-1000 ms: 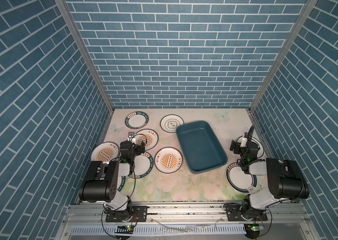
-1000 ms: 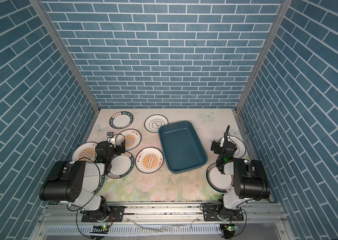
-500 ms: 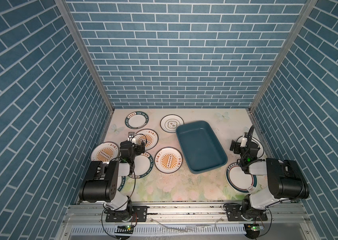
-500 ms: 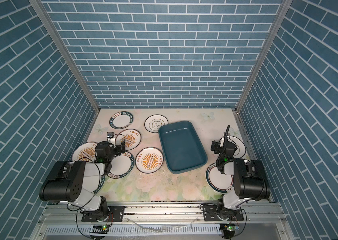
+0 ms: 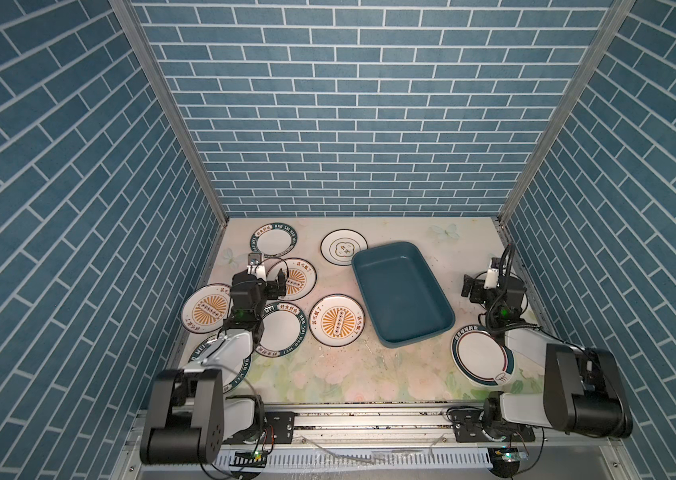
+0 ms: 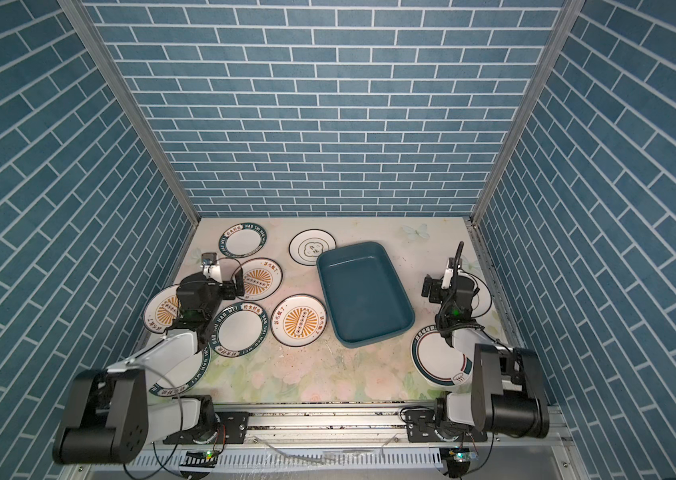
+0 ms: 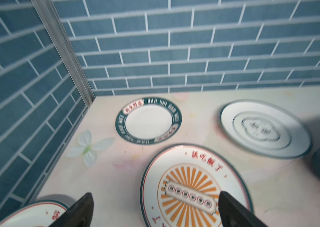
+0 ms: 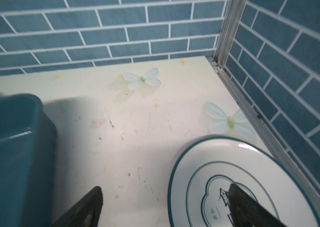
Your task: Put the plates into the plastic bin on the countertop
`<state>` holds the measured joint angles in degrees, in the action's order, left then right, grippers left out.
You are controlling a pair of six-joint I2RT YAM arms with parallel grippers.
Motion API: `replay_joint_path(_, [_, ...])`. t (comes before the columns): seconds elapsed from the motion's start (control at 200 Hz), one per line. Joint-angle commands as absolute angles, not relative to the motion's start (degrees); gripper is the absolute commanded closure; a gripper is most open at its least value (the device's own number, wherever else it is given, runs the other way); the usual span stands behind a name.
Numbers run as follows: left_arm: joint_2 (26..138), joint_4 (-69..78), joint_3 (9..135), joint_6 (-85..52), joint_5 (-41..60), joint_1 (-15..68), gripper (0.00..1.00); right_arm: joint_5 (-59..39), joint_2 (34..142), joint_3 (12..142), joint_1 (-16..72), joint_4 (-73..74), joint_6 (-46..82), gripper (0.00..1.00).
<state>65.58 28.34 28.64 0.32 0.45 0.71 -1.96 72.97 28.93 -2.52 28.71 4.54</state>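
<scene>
Both top views show the countertop (image 5: pixel 328 374) carrying the empty plastic bin (image 5: pixel 400 291); all plates (image 5: pixel 336 320) lie flat outside it. Left gripper (image 7: pixel 155 196) and right gripper (image 8: pixel 165 188), either side of the bin, hang spread wide, holding nothing, probably ready to straddle a rim.

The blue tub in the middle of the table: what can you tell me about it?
The plastic bin is a shallow, rectangular teal-blue tub with rounded corners, sloping walls and a slightly glossy look. It sits upright and a little askew on the flowered countertop, open side up, with nothing inside. A cloud-outline plate lies at its far corner, too close to tell whether they touch. A sunburst plate lies beside one long side, apart from it.
</scene>
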Motion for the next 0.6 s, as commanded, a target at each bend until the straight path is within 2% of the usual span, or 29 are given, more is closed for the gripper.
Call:
replay_joint_path(0.0, [56.79,12.08,34.46,-9.67,5.11,1.03,0.00,-9.29,64.74,36.53,-2.46,9.09,12.06,0.01])
replay_joint_path(0.165, [51.09,-2.36,41.64,-26.41,15.05,3.97,0.00,-20.29,56.39,40.74,-0.75,-4.94,29.41,0.01])
replay_joint_path(0.29, [48.78,-3.43,40.44,-36.52,21.30,10.22,0.00,-28.46,51.88,39.09,4.47,-7.52,40.51,0.01])
replay_joint_path(0.495, [47.38,-1.58,35.22,-47.98,20.65,26.17,0.00,-23.12,44.95,32.14,20.54,-2.92,53.80,0.01])
replay_joint_path(0.595, [45.95,0.96,31.83,-52.78,15.48,34.17,0.00,-18.11,44.17,30.98,28.25,-1.55,57.23,0.01])
